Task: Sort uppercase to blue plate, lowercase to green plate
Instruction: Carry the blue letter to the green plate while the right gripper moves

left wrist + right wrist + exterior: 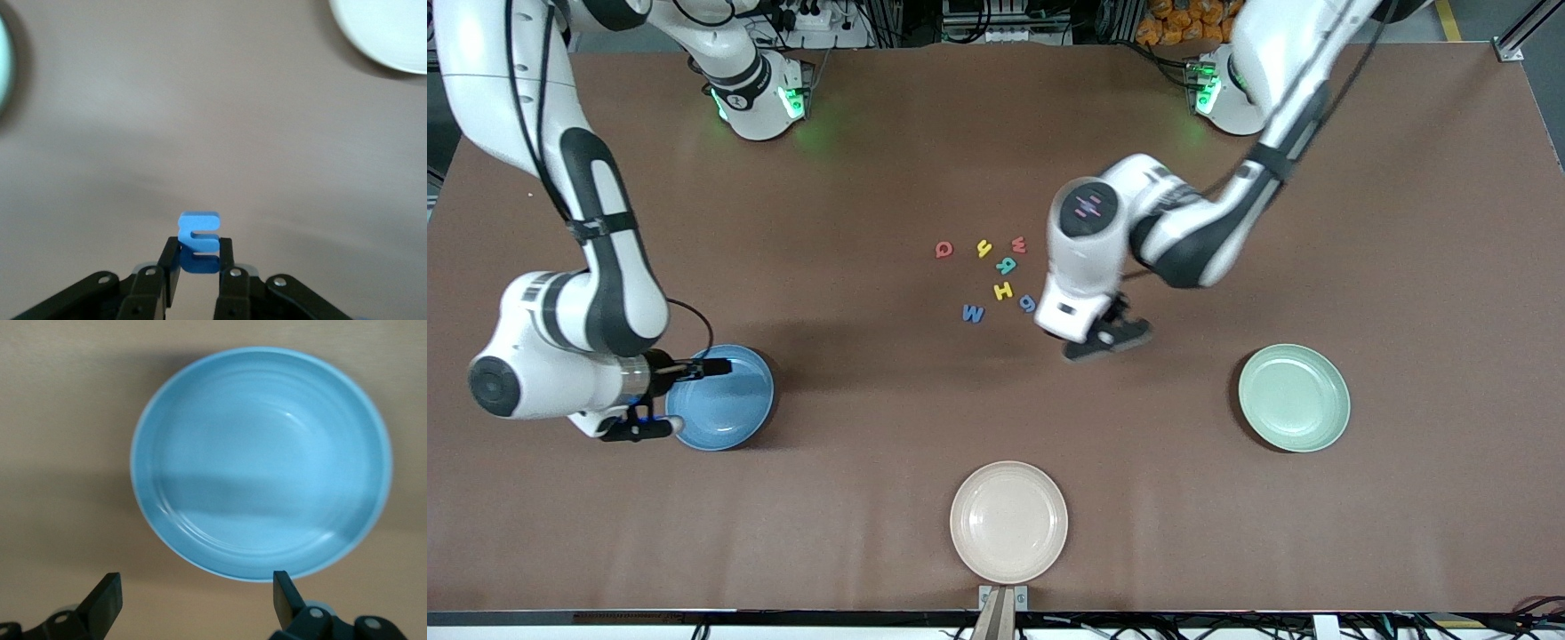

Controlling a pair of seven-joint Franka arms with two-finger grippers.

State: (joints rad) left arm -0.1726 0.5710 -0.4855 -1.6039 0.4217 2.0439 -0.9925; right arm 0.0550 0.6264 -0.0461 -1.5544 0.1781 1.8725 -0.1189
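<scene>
A brown table (871, 533) holds 3 round plates: the blue plate (725, 404) at the right arm's end, the green plate (1294, 397) at the left arm's end, and a cream plate (1008, 522) nearest the front camera. All 3 look empty, so no sorting is finished. The left gripper (199, 267), over bare table beside the letters, is pinched tight on a small blue foam letter (199, 239) (apparently the lowercase m), probably bound for green. 7 letters remain clustered mid-table: red Q (943, 250), yellow y (984, 248), red w (1018, 244), teal R (1006, 265), yellow H (1003, 290), blue g (1027, 303), blue W (973, 313). The right gripper (193, 600) moves over the blue plate's edge, fingers spread wide, holding nothing.
</scene>
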